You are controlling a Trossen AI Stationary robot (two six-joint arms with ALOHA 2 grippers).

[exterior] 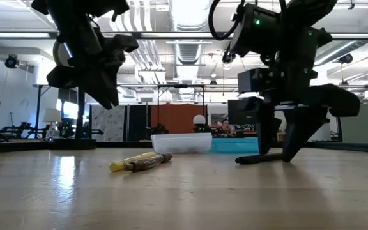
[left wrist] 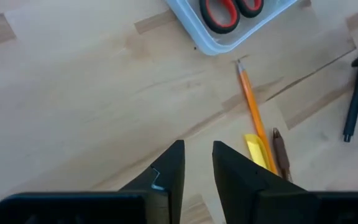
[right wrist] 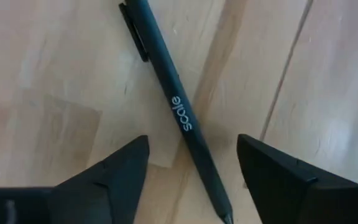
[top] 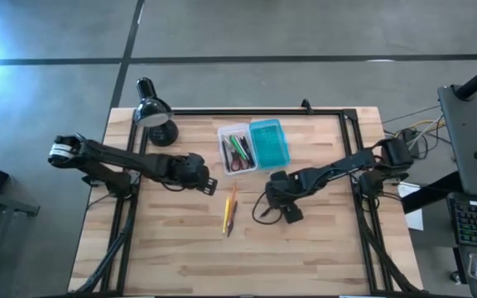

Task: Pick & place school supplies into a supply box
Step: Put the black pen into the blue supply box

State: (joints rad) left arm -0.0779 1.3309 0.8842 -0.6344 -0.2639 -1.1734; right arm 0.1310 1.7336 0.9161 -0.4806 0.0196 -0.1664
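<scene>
Right gripper [right wrist: 191, 180] is low over the dark pen [right wrist: 178, 115], fingers spread wide with the pen lying on the wood between them, not touching either pad as far as the right wrist view shows. To do this well: drop straight down so both fingertips reach the table, centre on the barrel past the clip, close slowly so the pen does not roll or skid out, then lift before swinging to the supply box [top: 237, 148]. The pen runs diagonally between the fingers, so a small wrist turn would probably square the pinch. The box sits open at the table's far middle, teal lid [top: 269, 141] beside it, red-handled scissors [left wrist: 230, 10] and some pens already inside. Left gripper [left wrist: 197, 165] hovers, narrowly open, holding nothing, near the orange pencil [left wrist: 252, 102], yellow pen [left wrist: 257, 149] and a brown one [left wrist: 281, 152], all on the table.
</scene>
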